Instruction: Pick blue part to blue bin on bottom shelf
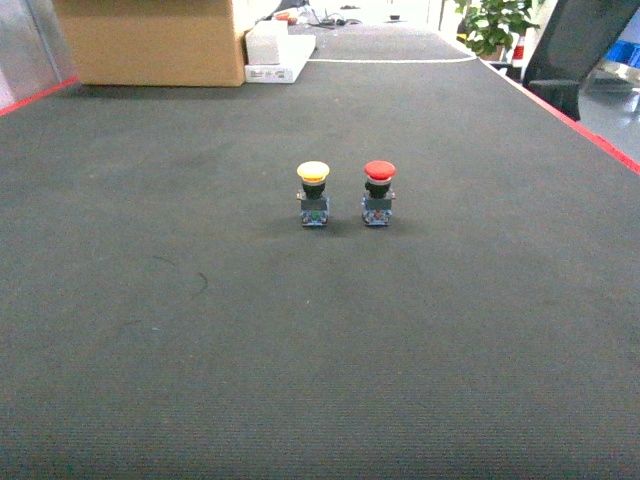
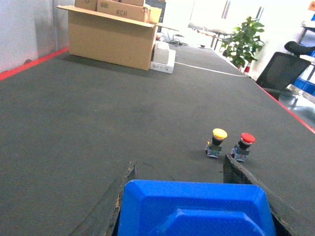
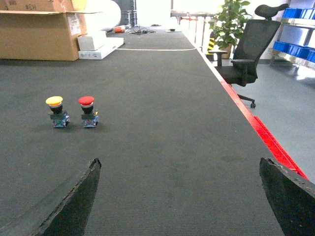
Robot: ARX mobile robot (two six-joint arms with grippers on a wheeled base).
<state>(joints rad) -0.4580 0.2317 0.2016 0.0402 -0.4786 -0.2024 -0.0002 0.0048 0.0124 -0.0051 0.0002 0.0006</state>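
Note:
The blue part (image 2: 197, 209) fills the bottom of the left wrist view, a bright blue block with bevelled flat faces. My left gripper (image 2: 180, 169) is shut on it, with a dark finger (image 2: 115, 201) against each side, and it hangs above the dark carpeted surface. My right gripper (image 3: 179, 164) is open over bare carpet with nothing between its fingers (image 3: 78, 201). Neither gripper shows in the head view. The bottom shelf and its blue bins are at the right edge of the right wrist view.
A yellow-capped push button (image 1: 313, 193) and a red-capped one (image 1: 378, 192) stand side by side mid-carpet. A cardboard box (image 1: 155, 40) sits at the far left. A red strip (image 3: 261, 132) marks the right edge, with an office chair (image 3: 246, 54) and a rack of blue containers (image 3: 295, 14) beyond.

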